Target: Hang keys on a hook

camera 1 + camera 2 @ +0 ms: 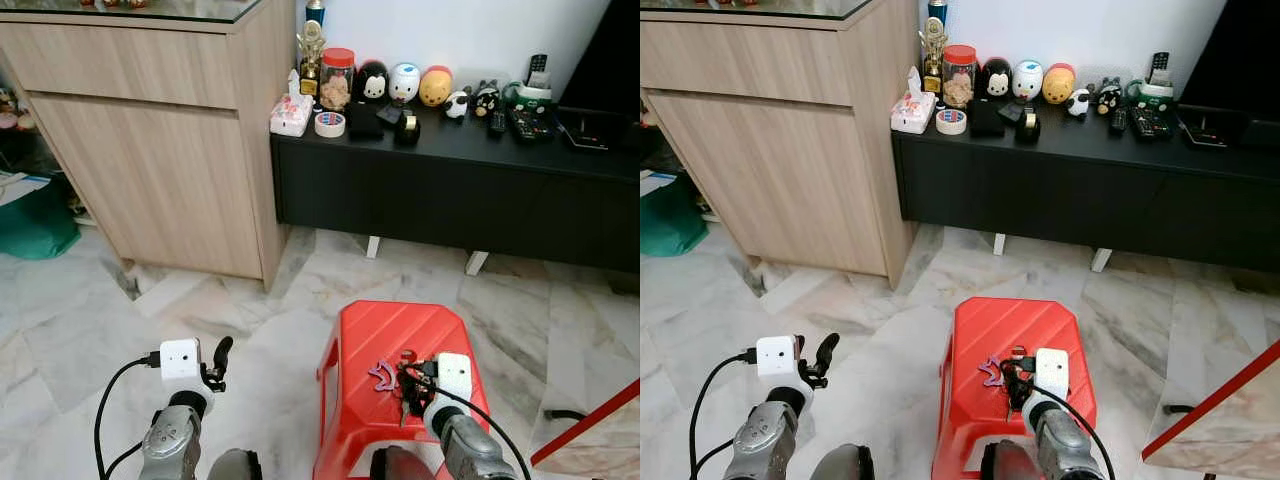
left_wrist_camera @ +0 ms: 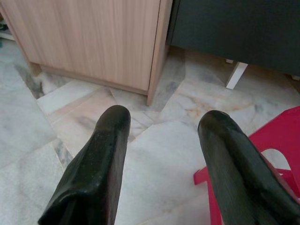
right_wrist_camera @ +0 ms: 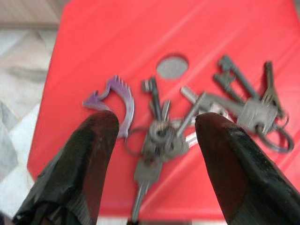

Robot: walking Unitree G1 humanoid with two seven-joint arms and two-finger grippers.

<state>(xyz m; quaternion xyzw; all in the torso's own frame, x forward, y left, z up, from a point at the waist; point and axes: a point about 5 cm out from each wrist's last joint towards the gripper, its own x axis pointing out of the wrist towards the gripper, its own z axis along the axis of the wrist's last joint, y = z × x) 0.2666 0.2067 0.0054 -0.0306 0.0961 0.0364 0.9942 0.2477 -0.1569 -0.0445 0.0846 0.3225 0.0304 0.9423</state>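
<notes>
A bunch of keys (image 3: 161,136) with a purple curved charm (image 3: 117,96) lies on top of a red plastic stool (image 1: 375,335). A second cluster of dark keys (image 3: 255,110) on a separate ring lies beside it. My right gripper (image 3: 157,126) hovers just above the keys, open, one finger on each side of the bunch. In the left eye view the keys (image 1: 405,385) lie right under that gripper (image 1: 412,378), with the charm (image 1: 382,375) to its left. My left gripper (image 1: 218,362) is open over the marble floor, left of the stool.
A light wooden cabinet (image 1: 150,140) stands at the left. A low black console (image 1: 450,190) behind the stool carries a tissue box, tape, jars, figurines and remotes. A red-edged marble slab (image 1: 590,420) juts in at the right. A green bag (image 1: 35,220) sits far left.
</notes>
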